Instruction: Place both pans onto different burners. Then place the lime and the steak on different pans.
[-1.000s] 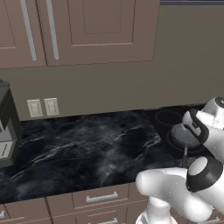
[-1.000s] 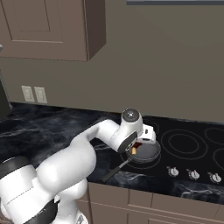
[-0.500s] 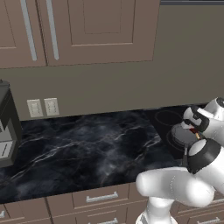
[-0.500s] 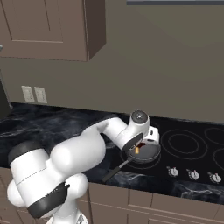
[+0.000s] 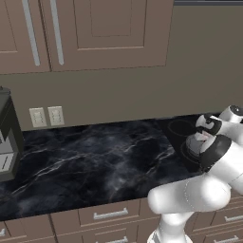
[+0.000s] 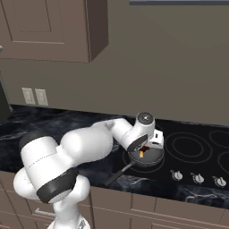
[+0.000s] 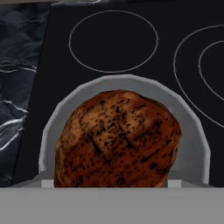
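We hold steak (image 7: pixel 117 139) over silvery pan (image 6: pixel 145 157) to drop it | gripper (image 6: pixel 144 151) clenched on steak | pan on cooktop's near-left corner

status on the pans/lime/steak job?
Done: the silver pan sits on the cooktop, at its front-left corner. In hand: the steak hangs over that pan, right by the gripper; the grip itself isn't visible. Left: setting the steak down, the black pan, the lime.

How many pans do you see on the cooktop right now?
1: the silvery-grey pan sits at the cooktop's front left, under the gripper, with the steak above it. The black pan may be hidden.
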